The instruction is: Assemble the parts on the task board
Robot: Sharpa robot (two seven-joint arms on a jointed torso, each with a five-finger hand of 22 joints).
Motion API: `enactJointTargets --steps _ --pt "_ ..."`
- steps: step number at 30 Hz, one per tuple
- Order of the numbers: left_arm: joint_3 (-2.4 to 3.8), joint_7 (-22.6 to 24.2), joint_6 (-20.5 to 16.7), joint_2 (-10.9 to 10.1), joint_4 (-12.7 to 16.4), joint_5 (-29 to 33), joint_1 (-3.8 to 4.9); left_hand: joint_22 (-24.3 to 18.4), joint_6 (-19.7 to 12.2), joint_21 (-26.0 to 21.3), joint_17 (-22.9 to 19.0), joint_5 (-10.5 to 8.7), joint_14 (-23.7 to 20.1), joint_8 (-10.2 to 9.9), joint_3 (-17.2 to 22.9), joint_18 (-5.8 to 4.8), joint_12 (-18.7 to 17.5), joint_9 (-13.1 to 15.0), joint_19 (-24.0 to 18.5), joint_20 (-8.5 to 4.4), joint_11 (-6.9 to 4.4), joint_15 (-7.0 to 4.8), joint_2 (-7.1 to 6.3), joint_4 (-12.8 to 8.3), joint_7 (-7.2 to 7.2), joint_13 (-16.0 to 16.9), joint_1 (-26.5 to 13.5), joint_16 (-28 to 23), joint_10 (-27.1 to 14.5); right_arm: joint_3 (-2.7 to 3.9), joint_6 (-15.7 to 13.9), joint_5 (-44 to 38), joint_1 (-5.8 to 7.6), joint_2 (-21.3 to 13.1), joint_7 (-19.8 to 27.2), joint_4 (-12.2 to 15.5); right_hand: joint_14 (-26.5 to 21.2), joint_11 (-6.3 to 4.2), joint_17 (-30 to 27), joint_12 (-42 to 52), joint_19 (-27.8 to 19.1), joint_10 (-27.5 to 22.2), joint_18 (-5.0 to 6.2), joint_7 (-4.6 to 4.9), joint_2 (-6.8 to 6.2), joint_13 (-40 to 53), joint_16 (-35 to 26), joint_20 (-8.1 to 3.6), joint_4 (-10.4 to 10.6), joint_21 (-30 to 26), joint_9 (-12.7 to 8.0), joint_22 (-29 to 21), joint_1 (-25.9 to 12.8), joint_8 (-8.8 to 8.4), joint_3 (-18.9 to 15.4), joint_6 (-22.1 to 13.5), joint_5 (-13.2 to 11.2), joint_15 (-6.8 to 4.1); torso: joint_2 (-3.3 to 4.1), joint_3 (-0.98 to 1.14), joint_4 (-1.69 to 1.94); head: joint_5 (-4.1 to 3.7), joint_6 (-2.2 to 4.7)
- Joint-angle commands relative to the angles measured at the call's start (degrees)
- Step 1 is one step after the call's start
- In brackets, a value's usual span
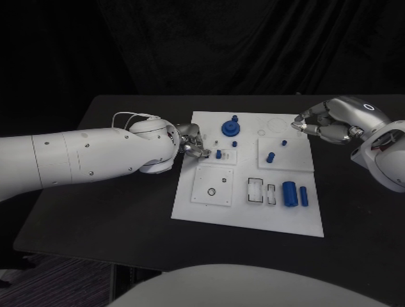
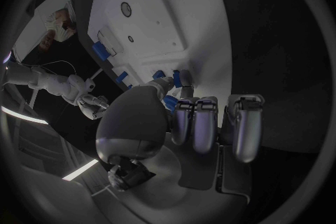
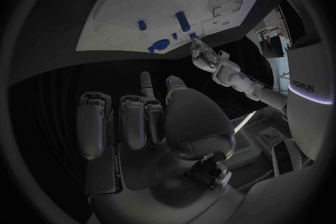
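Parts on the near end of the task board [image 1: 248,220] come first: two blue cylinders [image 1: 295,194] lie side by side by its right edge, with two dark-outlined rectangular slots [image 1: 256,190] just to their left and a raised square plate [image 1: 212,187] with a small ring-shaped hole further left.

Midway up the board, the left hand [image 1: 189,141] reaches in over the left edge. Its fingertips sit right at a small upright blue peg [image 1: 218,154]; in the left wrist view the thumb and a finger tip [image 2: 167,85] close around a small blue piece [image 2: 176,78] at the board's surface, so the hand appears to pinch it, though how firm the hold is cannot be told. Another little blue peg [image 1: 235,144] stands just beyond, and two more [image 1: 270,157] lie on the square plate to the right.

Farther back, a blue disc with a knob [image 1: 231,128] sits near the board's far edge.

The right hand [image 1: 327,123] hovers over the far right corner of the board, fingers curled inward and holding nothing, well apart from the blue pieces.
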Motion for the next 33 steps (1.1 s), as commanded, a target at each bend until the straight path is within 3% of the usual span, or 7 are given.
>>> enactJointTargets --steps 1,2,4,8,13,23,33 --pt "-0.05 0.45 0.87 0.1 0.03 0.02 -0.23 14.16 0.52 -0.21 15.09 -0.17 5.95 -0.22 0.43 -0.15 0.2 0.03 4.71 -0.3 -0.05 -0.15 -0.14 0.14 0.06 14.95 -0.59 0.15 5.97 0.05 0.15 -0.3 -0.15 0.0 -1.08 0.0 4.4 0.33 6.37 0.15 3.86 6.08 -0.09 0.03 -0.04 15.08 -0.23 0.27 -0.05 -0.2 -0.06 13.39 0.63 -0.29 0.08 0.53 0.2 0.42 -0.01 0.01 -0.07 0.11 0.0" --pt "-0.05 0.52 0.85 0.13 0.02 0.02 -0.23 14.16 0.58 -0.22 15.09 -0.74 5.95 -0.27 0.44 -0.15 0.2 -0.01 4.7 -0.28 -0.02 -0.12 -0.18 0.22 0.09 14.95 -0.81 0.15 5.97 0.05 0.15 -0.3 -0.15 0.0 -1.09 0.0 4.4 0.33 6.37 0.15 3.86 6.08 -0.09 0.03 -0.04 15.08 -0.23 0.27 -0.05 -0.2 -0.06 13.39 0.63 -0.29 0.08 0.53 0.2 0.42 -0.01 0.02 -0.07 0.06 0.0" --pt "-0.05 0.63 0.82 0.17 -0.01 0.02 -0.23 14.19 0.76 -0.2 15.09 -8.39 5.95 -0.95 -0.67 -0.16 0.2 -0.67 4.73 -0.11 0.19 0.09 0.02 1.79 0.37 14.95 -3.01 0.15 5.97 0.05 0.17 -0.3 -0.15 0.0 -1.1 0.01 4.4 0.33 6.37 0.15 3.86 6.08 -0.09 0.03 -0.04 15.08 -0.23 0.27 -0.05 -0.2 -0.06 13.39 0.63 -0.29 0.08 0.53 0.2 0.42 -0.01 0.02 -0.06 0.07 0.0" --pt "-0.05 0.88 0.9 0.28 -0.13 0.02 -0.23 14.18 0.68 -0.32 15.09 -16.21 5.95 -3.87 -4.65 -0.14 0.2 -4.22 4.69 0.42 0.9 0.62 0.79 3.51 1.2 14.95 -7.85 0.15 5.97 0.05 0.27 -0.3 -0.15 0.0 -1.22 0.02 4.39 0.34 6.31 0.15 3.85 6.08 -0.09 0.03 -0.05 15.08 -0.26 0.27 -0.07 -0.21 -0.07 13.38 0.69 -0.3 0.08 0.53 0.21 0.42 0.0 0.03 -0.06 0.13 0.0" --pt "-0.05 1.0 1.08 0.35 -0.27 0.02 -0.24 14.2 1.4 -0.36 15.09 -19.42 5.95 -5.74 -8.33 -0.13 0.2 -7.25 4.69 0.71 1.22 0.93 1.84 3.7 1.5 14.95 -11.8 0.15 5.97 0.05 0.34 -0.3 -0.15 0.04 -1.27 0.02 4.4 0.33 6.34 0.15 3.85 6.08 -0.09 0.02 -0.13 15.08 -0.24 0.26 -0.21 -0.22 -0.09 13.38 1.06 -0.33 0.16 0.53 0.24 0.41 0.01 0.06 -0.06 0.17 0.0" --pt "-0.05 0.9 1.42 0.35 -0.53 0.02 -0.25 14.18 3.32 -0.48 15.09 -18.65 5.95 -5.22 -11.32 -0.11 0.2 -7.92 4.65 0.7 1.03 0.84 4.06 3.75 1.17 14.95 -14.66 0.15 5.97 0.05 0.44 -0.3 -0.15 0.11 -1.3 -0.01 4.39 0.33 6.3 0.15 3.83 6.08 -0.07 0.01 -0.15 15.08 -0.26 0.26 -0.25 -0.26 -0.1 13.37 1.21 -0.34 0.19 0.54 0.25 0.4 0.02 0.05 -0.08 0.22 0.0" --pt "-0.05 1.59 -0.57 0.12 -0.61 0.02 -0.25 14.14 2.43 -0.63 15.09 -9.67 5.95 -1.39 -13.96 -0.07 0.2 -2.54 4.6 0.27 0.54 0.41 7.87 3.93 0.62 14.95 -16.21 0.15 5.97 0.05 0.4 -0.3 -0.16 0.04 -1.24 -0.01 4.39 0.33 6.3 0.15 3.83 6.08 -0.07 0.01 -0.15 15.08 -0.26 0.26 -0.25 -0.26 -0.1 13.37 1.21 -0.34 0.19 0.54 0.25 0.4 -0.03 0.04 -0.07 0.14 0.0"
